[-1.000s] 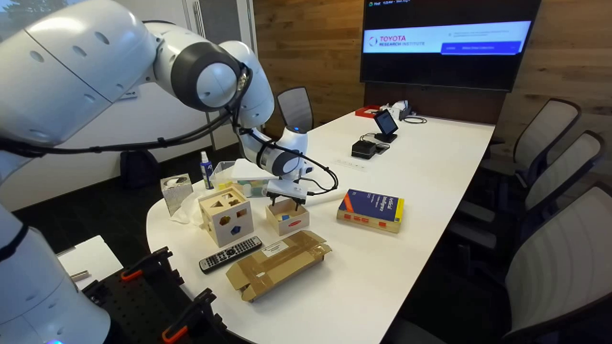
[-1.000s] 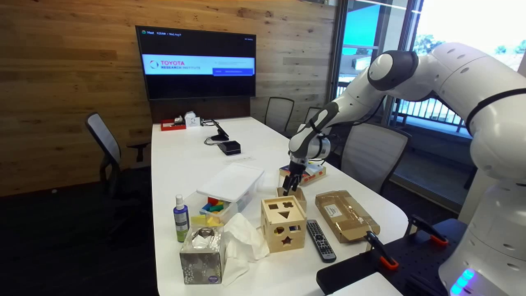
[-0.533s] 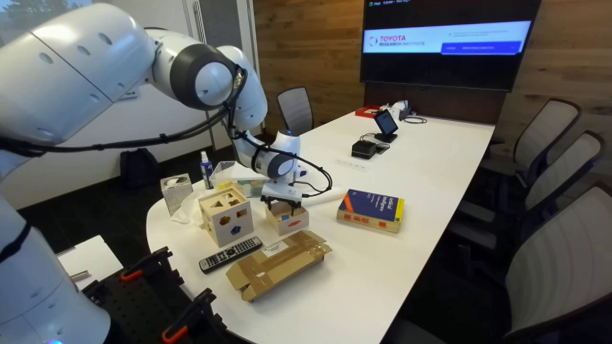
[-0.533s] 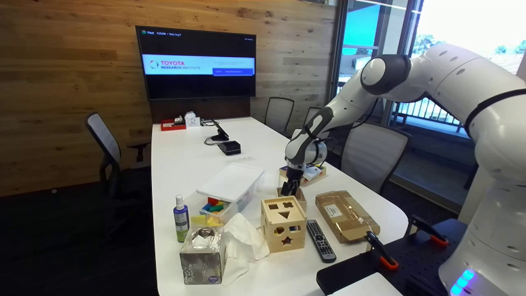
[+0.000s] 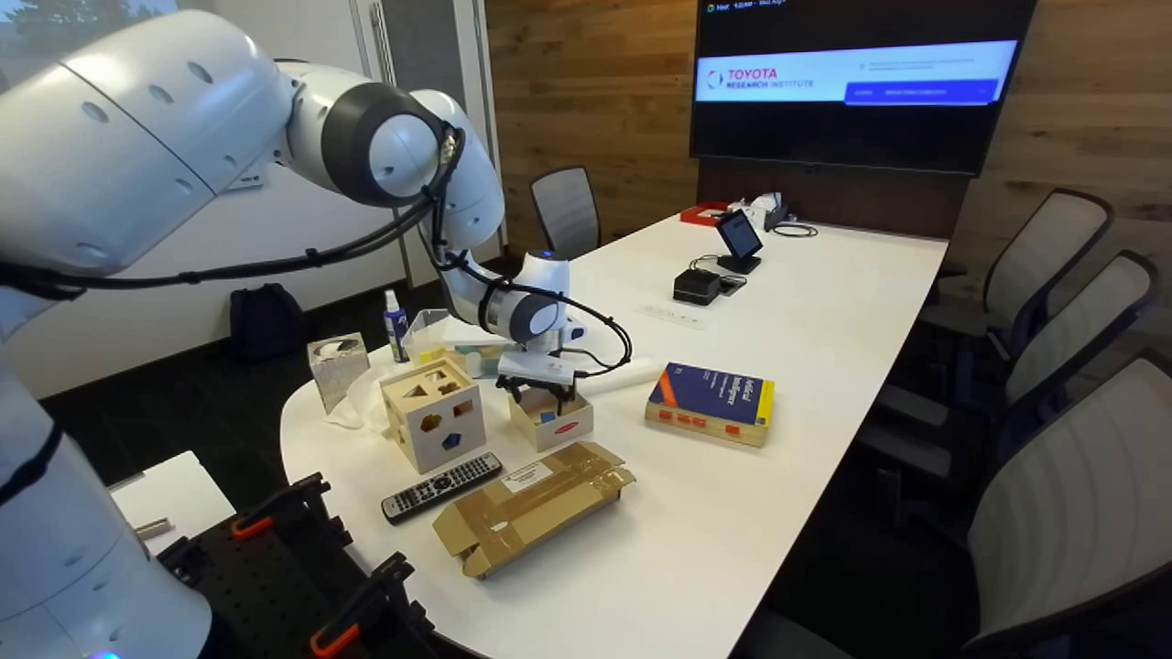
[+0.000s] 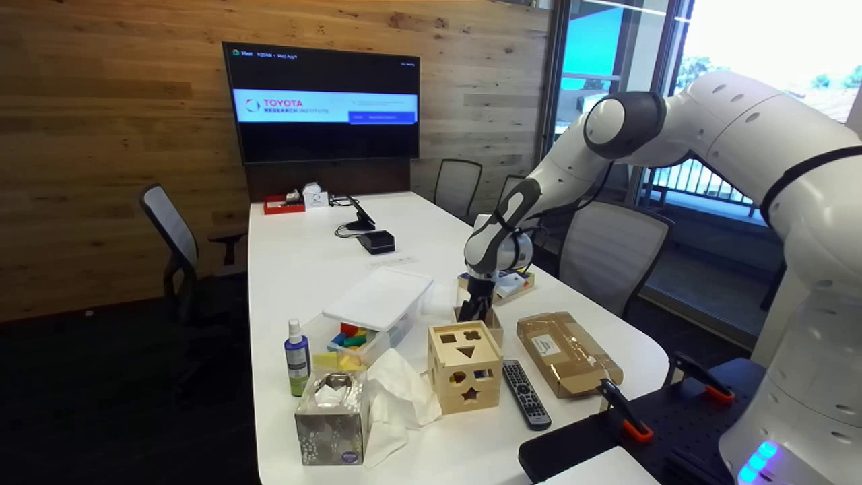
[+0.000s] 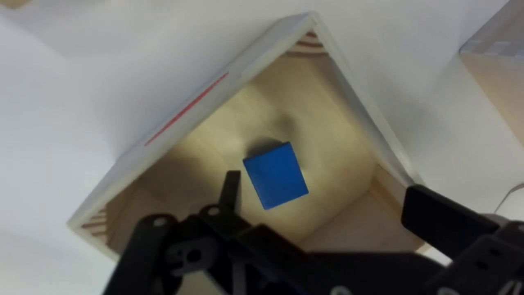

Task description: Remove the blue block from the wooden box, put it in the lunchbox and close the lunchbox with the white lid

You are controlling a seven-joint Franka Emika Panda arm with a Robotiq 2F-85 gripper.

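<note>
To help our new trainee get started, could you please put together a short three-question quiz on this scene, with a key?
1. True or false: the white lid leaves part of the lunchbox uncovered.
2. Choose one. The claw is:
a) shut on the white lid
b) open
c) shut on the remote
3. What colour is the block lying in the open box?

Key:
1. True
2. b
3. Blue
</note>
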